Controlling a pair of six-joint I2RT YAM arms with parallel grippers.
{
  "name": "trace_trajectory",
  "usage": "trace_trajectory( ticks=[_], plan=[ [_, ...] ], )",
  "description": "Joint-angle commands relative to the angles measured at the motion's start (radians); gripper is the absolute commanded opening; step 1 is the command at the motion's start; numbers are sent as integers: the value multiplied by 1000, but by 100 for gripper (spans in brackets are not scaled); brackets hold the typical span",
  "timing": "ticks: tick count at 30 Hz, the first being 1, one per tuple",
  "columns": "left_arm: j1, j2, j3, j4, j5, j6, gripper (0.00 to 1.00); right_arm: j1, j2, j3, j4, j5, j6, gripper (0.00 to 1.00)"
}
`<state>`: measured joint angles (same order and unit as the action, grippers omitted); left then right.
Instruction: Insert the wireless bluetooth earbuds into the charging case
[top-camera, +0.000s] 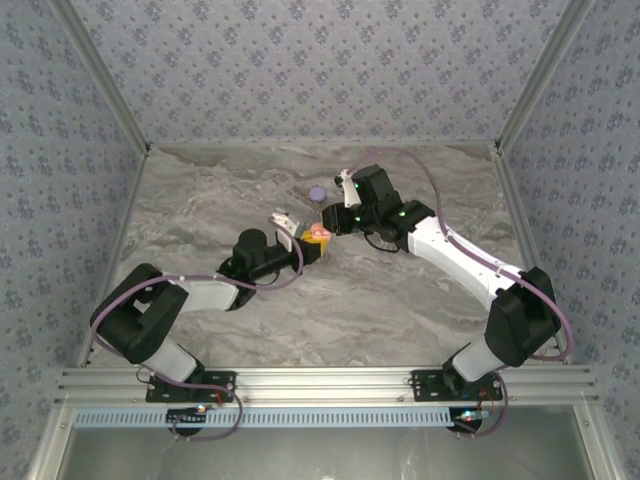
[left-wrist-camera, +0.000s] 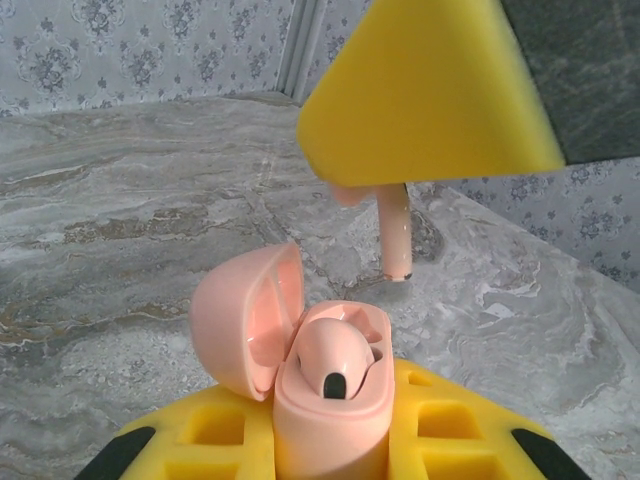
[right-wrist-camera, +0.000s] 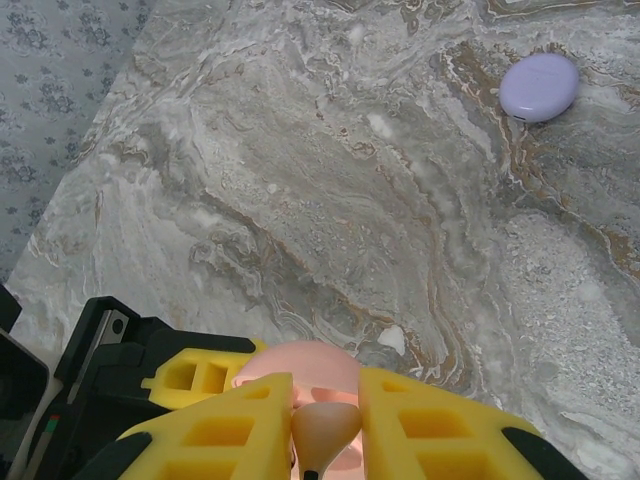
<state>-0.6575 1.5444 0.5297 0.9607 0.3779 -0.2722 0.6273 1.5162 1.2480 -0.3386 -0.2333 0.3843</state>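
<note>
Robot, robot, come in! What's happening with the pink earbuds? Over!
Copy: left fingers shut on open pink case, seated earbud inside; right fingers shut on second earbud, above case; nothing between, lavender case aside.

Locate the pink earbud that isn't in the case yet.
In the left wrist view the pink earbud hangs pinched in the right gripper, just above the open pink charging case held by the left gripper.
</note>
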Motion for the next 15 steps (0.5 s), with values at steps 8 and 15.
trace_trajectory(
  ticks=[8,15],
  plan=[
    [-11,-32,42,10,-15,-58,13,9,-24,25,23,-6,-2,24],
    [-14,-34,41,29,-19,-96,14,11,-13,24,24,-3,0,24]
  ],
)
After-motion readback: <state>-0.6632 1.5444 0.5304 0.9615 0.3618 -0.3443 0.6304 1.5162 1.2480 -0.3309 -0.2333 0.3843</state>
